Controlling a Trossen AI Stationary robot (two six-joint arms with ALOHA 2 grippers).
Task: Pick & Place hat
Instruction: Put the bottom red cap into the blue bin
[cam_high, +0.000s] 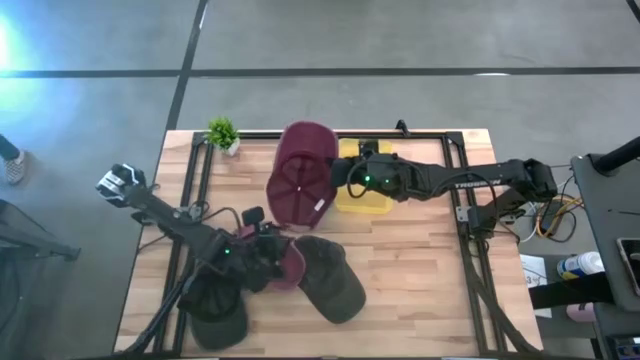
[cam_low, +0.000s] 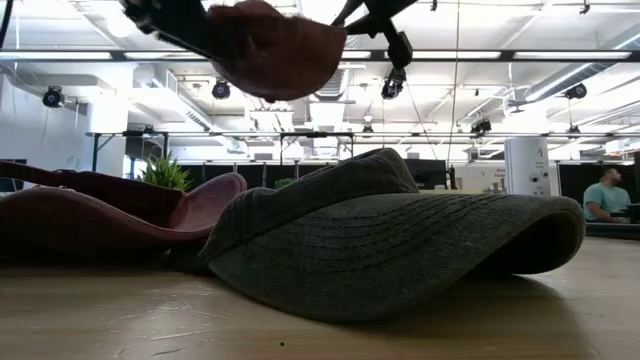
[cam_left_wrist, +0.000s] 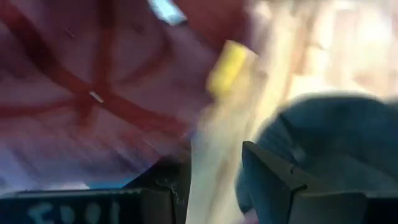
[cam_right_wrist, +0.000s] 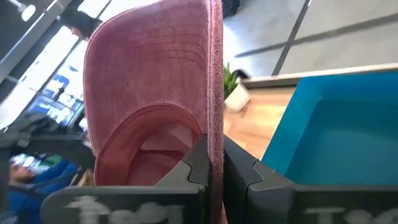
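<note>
Wooden table (cam_high: 420, 270) first: you have it carrying a pile of caps at the front-left, the olive cap (cam_high: 330, 278) lying flat with the left gripper (cam_high: 262, 240) just beside it, its fingers apart and empty. Your right gripper (cam_high: 338, 186) holds the maroon hat (cam_high: 300, 175) lifted clear, fingers pinched together on its edge (cam_right_wrist: 214, 93), probably so it hangs free for carrying. To the right of it sits a yellow bin (cam_high: 372, 203), the likely drop spot.
</note>
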